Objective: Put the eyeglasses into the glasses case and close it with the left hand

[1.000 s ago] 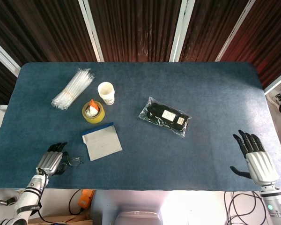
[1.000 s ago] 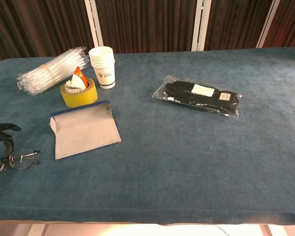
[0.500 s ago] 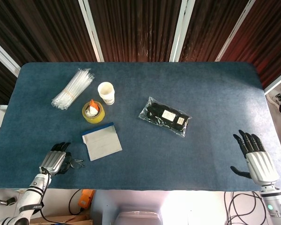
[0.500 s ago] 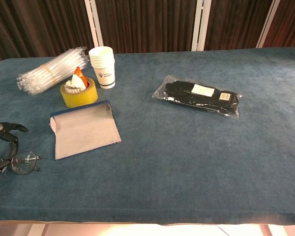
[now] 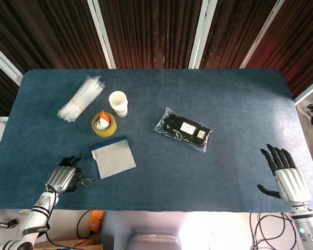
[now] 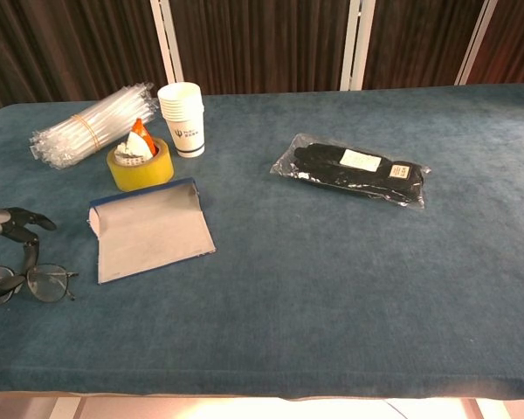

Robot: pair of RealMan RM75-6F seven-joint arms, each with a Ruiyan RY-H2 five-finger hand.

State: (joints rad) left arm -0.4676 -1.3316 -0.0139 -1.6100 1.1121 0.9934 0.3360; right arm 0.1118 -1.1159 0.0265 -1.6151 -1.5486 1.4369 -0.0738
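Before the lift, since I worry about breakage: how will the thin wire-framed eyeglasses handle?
The thin wire-framed eyeglasses look light and probably fragile, so a hard squeeze from the left hand might bend them. Lying flat on the blue felt table, they would likely slide rather than roll.

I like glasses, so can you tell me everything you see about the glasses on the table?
The eyeglasses have a thin dark frame with clear, roundish lenses. They lie on the blue table near its front left edge, just left of the grey glasses case. The left hand is at them with dark fingers curled over the frame, seemingly gripping it.
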